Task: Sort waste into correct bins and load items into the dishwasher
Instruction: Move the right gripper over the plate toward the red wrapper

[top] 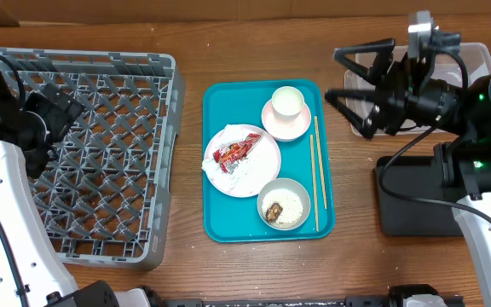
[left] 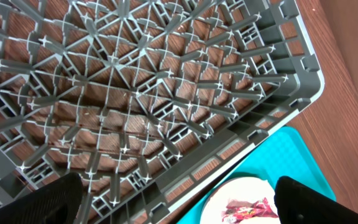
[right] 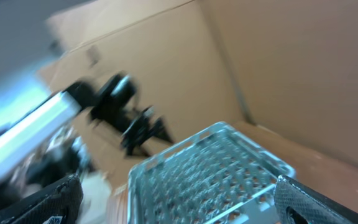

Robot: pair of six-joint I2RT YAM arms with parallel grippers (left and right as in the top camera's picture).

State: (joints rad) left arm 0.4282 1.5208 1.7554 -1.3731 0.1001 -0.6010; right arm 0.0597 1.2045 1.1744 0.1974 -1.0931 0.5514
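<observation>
Waste and dishes all lie on the teal tray [top: 220, 223] at the middle of the table [top: 356, 256]. The wrapper [top: 237, 151] lies on crumpled tissue [top: 231, 174] on the plate [top: 262, 175], at the tray's left side. Behind the plate, the cup [top: 286, 101] stands upright on the pink saucer [top: 281, 130]. At the tray's near right, the grey-white bowl [top: 300, 194] holds rice [top: 291, 205] and a brown lump [top: 274, 211] at its left edge. Chopsticks [top: 315, 170] lie along the tray's right side.

The rack [top: 101, 153] fills the table's left part, just beside the tray, and holds no dishes. The left arm reaches over its left edge. In the left wrist view the left gripper [left: 176, 183] has its jaws spread wide and grasps nothing, looking down on the rack's lattice, with a corner of the tray and the plate below.

The right gripper [top: 332, 75] hangs between the tray and the clear tub [top: 484, 53], pointing toward the tray, jaws spread and bare. Its arm covers most of the tub. The black tray [top: 412, 205] lies nearer, to the right of the teal tray and apart from it. The right wrist view is blurred: its dark fingers [right: 39, 202] sit far apart at the lower corners, with the rack and cardboard [right: 291, 74] beyond.
</observation>
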